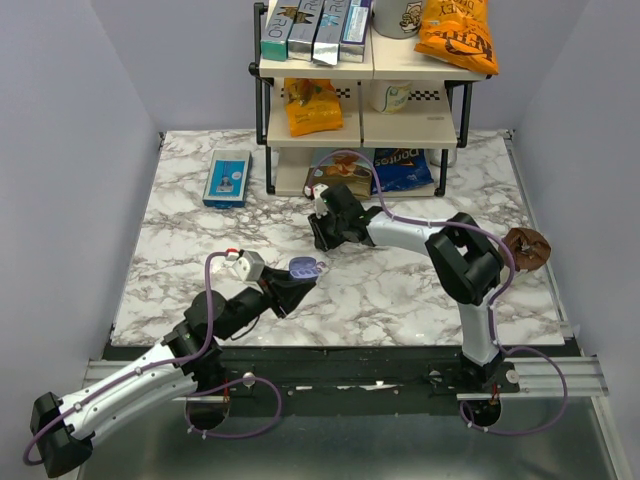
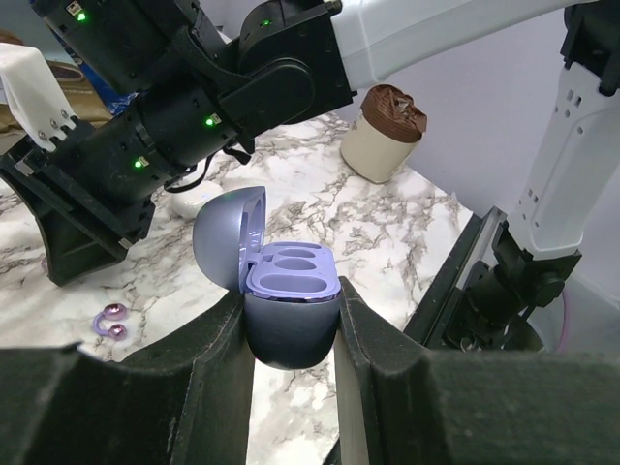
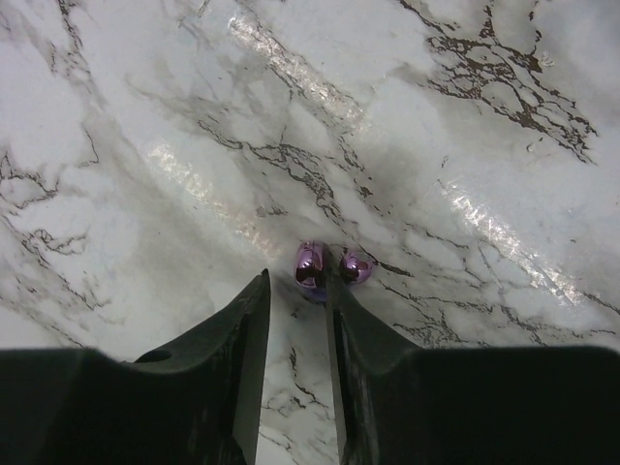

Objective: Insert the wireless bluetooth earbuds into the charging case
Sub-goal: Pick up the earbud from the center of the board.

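Note:
My left gripper (image 1: 296, 279) is shut on the charging case (image 2: 291, 315), a bluish-lavender pebble with its lid swung open and both inner wells empty. It holds the case above the table; the case also shows in the top view (image 1: 306, 267). One clip-shaped earbud with two shiny purple ends lies on the marble. My right gripper (image 3: 296, 281) is open with a narrow gap, low over the table. The earbud's left end lines up with the gap between the fingertips. The earbud also shows in the left wrist view (image 2: 109, 322), below the right gripper (image 1: 322, 236).
A blue rectangular box (image 1: 227, 178) lies at the back left. A shelf rack (image 1: 360, 100) with snack bags and boxes stands at the back. A cream cup with a brown top (image 1: 525, 247) stands at the right edge, also in the left wrist view (image 2: 386, 136).

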Robot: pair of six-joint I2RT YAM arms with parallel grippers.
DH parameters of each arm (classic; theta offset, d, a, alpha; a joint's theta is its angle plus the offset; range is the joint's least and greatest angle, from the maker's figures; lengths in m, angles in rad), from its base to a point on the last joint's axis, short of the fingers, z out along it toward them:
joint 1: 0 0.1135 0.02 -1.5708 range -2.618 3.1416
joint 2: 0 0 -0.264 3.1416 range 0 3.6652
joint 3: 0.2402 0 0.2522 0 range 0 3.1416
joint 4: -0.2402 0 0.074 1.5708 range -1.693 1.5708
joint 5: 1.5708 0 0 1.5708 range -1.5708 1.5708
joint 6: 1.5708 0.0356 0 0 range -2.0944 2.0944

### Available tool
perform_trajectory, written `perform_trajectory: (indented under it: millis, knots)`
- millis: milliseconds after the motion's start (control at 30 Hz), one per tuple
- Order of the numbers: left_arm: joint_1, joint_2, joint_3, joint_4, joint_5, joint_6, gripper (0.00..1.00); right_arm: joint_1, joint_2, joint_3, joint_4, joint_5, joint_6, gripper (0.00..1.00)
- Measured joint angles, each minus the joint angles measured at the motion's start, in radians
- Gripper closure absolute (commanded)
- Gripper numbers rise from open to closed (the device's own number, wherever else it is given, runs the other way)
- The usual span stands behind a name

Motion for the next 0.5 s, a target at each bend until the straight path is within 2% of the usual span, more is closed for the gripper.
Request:
perform_trajectory:
  millis: [200,433,500]
  knots:
    - [0.0,-0.004,-0.001,0.0,0.0,-0.003,1.0,0.0,0.008,0.004,0.0,0.0,0.005,0.78]
    - [-0.006,-0.011,-0.005,-0.002,0.0,-0.008,1.0,0.0,0.008,0.004,0.0,0.005,0.042,0.99]
    - [-0.006,-0.013,-0.005,-0.002,0.0,-0.01,1.0,0.0,0.007,0.001,0.002,0.011,0.056,0.99]
